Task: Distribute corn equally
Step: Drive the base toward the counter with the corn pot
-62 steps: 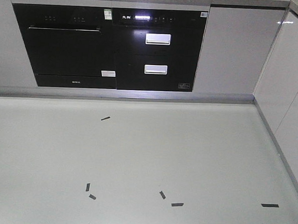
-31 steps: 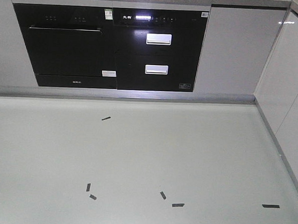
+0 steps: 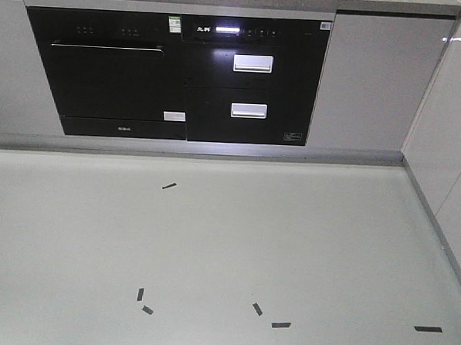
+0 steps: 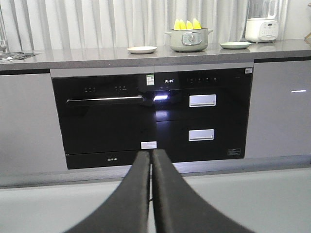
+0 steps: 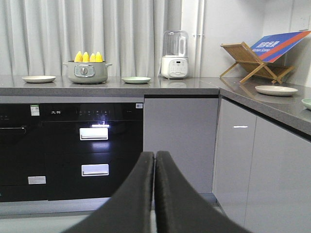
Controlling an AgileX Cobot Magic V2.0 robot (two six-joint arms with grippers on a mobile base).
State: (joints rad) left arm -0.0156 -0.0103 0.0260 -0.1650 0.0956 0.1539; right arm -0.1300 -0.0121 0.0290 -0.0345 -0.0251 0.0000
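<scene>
Several yellow corn cobs stand upright in a grey-green pot on the far counter, their tips showing above the rim. The right wrist view shows the same corn and pot. A pale plate lies left of the pot and a greenish plate lies right of it. My left gripper is shut and holds nothing, low and well short of the counter. My right gripper is also shut and holds nothing. The front view shows no corn.
A black built-in oven and drawer unit fill the cabinet front under the counter. A blender, a wooden rack and another plate stand on the right corner counter. Black tape marks dot the floor.
In the front view the cabinets and tape marks now sit slightly further right and lower in the frame, so the camera has shifted. Nothing else differs.
</scene>
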